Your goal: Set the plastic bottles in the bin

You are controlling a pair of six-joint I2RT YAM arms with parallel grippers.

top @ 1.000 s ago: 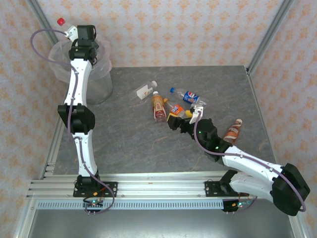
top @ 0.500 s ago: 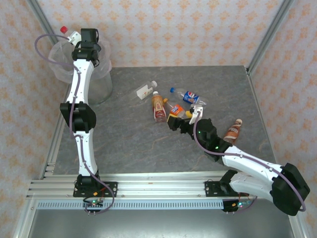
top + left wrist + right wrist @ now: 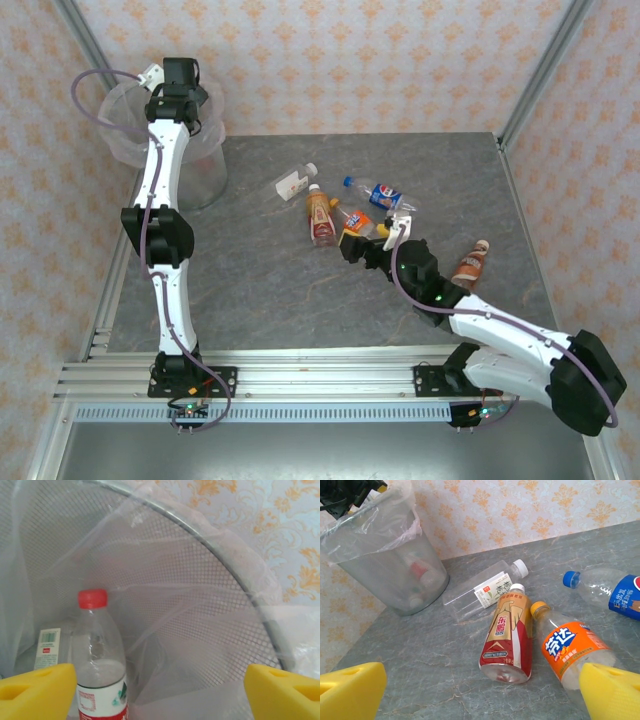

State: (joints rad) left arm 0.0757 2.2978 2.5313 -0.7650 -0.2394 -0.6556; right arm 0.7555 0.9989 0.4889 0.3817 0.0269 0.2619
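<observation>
My left gripper (image 3: 150, 75) hangs over the bin (image 3: 195, 165), a grey mesh basket lined with a clear bag. Its jaws stand open (image 3: 160, 692). A clear bottle with a red cap and white label (image 3: 97, 660) is down inside the bin (image 3: 225, 565), free of the fingers. My right gripper (image 3: 350, 243) is open low over the table (image 3: 480, 690). Just ahead of it lie a red-and-gold bottle (image 3: 510, 635) and an orange-label bottle (image 3: 572, 650), which is next to the right finger (image 3: 615, 690). Further off lie a blue-label bottle (image 3: 610, 592) and a clear square bottle (image 3: 485, 590).
A brown bottle (image 3: 470, 265) lies alone to the right of the right arm. The bin stands at the table's far left corner by the wall. Metal frame posts rise at the back corners. Bare grey tabletop (image 3: 250, 280) stretches between the two arms.
The left jaws have opened wide and the red-capped bottle has left them and dropped into the bin. The right arm has not moved.
</observation>
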